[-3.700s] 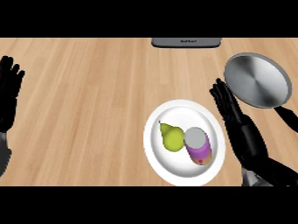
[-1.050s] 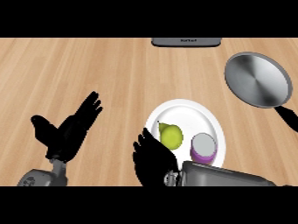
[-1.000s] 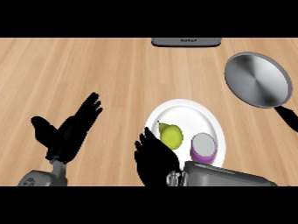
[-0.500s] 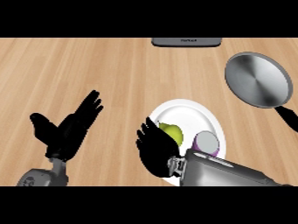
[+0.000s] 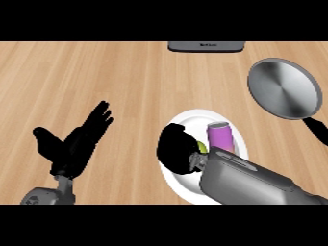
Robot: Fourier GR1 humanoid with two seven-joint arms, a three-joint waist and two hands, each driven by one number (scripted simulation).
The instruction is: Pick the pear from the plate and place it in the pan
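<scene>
Wooden bench (image 5: 124,72) fills the view; the widest bare stretch runs across the upper left and centre, from the far edge down to the left hand. A dark grey appliance (image 5: 205,46) is cut by the far edge, top centre.

Right forearm (image 5: 255,182) enters from the lower right edge and lies over the near right part of the plate, leaving little free room on that side.

Pan (image 5: 285,88) sits at the upper right, grey and round, black handle (image 5: 327,137) pointing toward the near right edge. A strip of bare bench separates pan from plate.

White plate (image 5: 191,119) lies right of centre, its near rim hidden under the forearm.

Left hand (image 5: 74,144) shows lower left, fingers straight and spread, holding nothing, well apart from the plate.

Right hand (image 5: 177,149) is over the left half of the plate, fingers curled around the pear.

Purple can-shaped item (image 5: 221,137) lies on the plate, just right of the hand.

Pear (image 5: 202,147): only a small yellow-green sliver visible at the hand's right side, on the plate; rest hidden, shape not readable. Lifted or resting: cannot tell.
</scene>
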